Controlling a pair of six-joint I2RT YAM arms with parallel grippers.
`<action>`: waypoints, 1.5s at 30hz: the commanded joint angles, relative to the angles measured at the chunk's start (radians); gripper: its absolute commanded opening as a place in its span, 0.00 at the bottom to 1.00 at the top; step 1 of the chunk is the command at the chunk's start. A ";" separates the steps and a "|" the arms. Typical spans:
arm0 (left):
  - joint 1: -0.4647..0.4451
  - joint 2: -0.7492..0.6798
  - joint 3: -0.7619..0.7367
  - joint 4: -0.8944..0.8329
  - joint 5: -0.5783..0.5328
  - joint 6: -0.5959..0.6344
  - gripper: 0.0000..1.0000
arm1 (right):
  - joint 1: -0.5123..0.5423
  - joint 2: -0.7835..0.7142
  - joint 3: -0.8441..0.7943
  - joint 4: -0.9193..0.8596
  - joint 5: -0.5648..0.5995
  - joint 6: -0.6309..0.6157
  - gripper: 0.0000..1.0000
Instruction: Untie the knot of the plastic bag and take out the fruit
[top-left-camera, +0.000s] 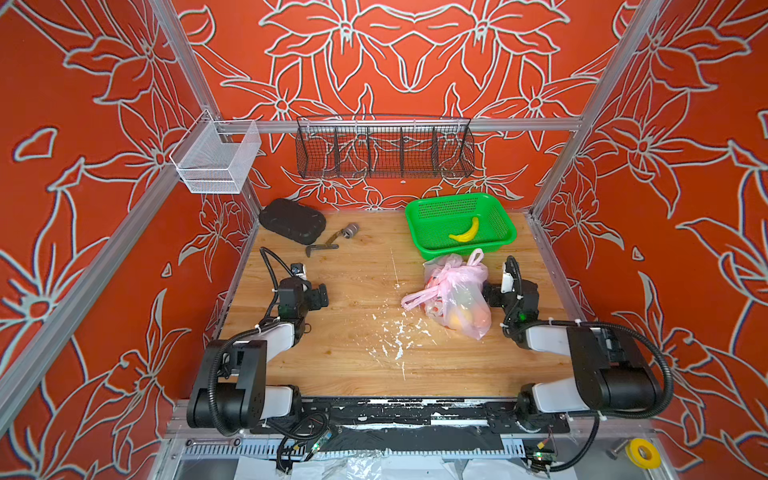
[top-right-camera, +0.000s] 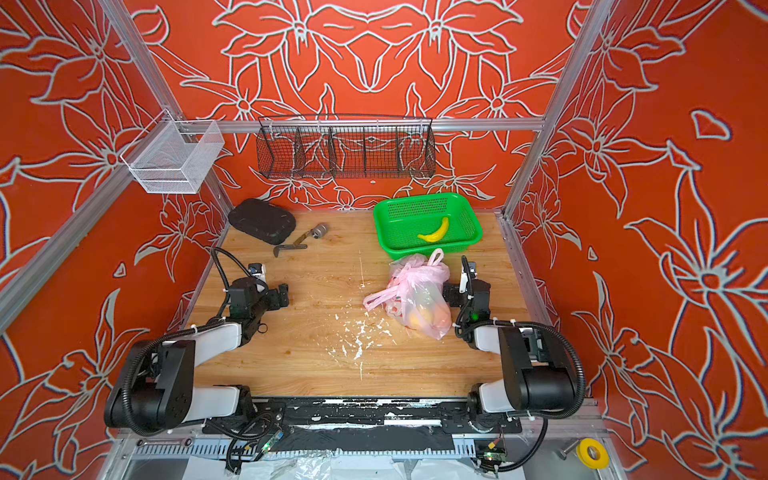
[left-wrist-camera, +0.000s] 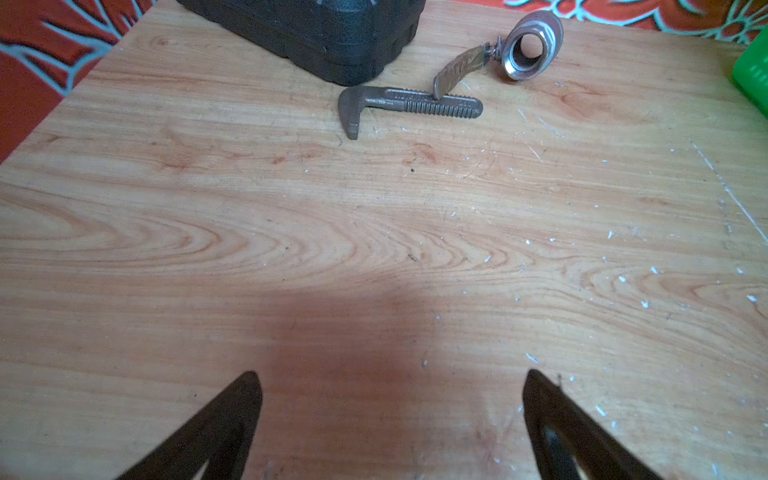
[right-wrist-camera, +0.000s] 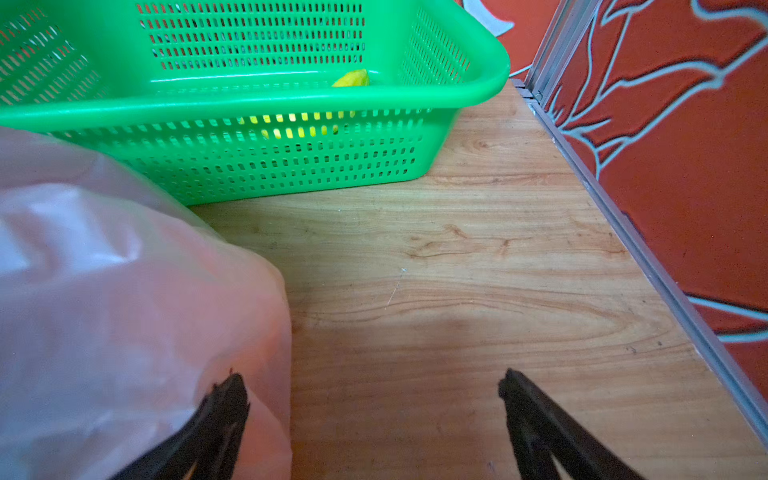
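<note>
The plastic bag (top-left-camera: 455, 295) (top-right-camera: 417, 293) lies on the wooden table right of centre, just in front of the green basket (top-left-camera: 440, 249). One handle loop (top-left-camera: 476, 257) sticks up and another (top-left-camera: 415, 300) trails left. Between them the pink plastic bunches up where the knot (top-left-camera: 449, 272) seems to be. Orange fruit (top-left-camera: 469, 318) (top-right-camera: 430, 318) shows through the bag. My right gripper (top-left-camera: 489, 293) (right-wrist-camera: 374, 382) is open beside the bag's right side, one finger (right-wrist-camera: 224, 411) against the plastic (right-wrist-camera: 124, 311). My left gripper (top-left-camera: 319, 297) (left-wrist-camera: 392, 380) is open over bare wood, far left of the bag.
A yellow banana (top-left-camera: 465, 232) (right-wrist-camera: 353, 78) lies in the green basket (right-wrist-camera: 249, 104). At the back left are a black case (top-left-camera: 293, 220) (left-wrist-camera: 316, 33), a metal hook jaw (top-left-camera: 320, 248) (left-wrist-camera: 407, 102) and a pipe fitting (top-left-camera: 351, 230) (left-wrist-camera: 528, 50). A wire rack (top-left-camera: 384, 149) and a white mesh bin (top-left-camera: 216, 162) hang above.
</note>
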 joint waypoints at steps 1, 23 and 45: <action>0.000 -0.007 0.011 0.024 0.000 0.006 0.97 | 0.006 -0.011 0.007 0.016 -0.009 -0.017 0.97; -0.001 -0.007 0.011 0.025 -0.001 0.006 0.97 | 0.007 -0.016 0.001 0.021 -0.017 -0.022 0.97; -0.029 -0.439 0.152 -0.425 0.123 -0.210 0.97 | 0.006 -0.647 0.272 -0.951 -0.145 0.386 0.89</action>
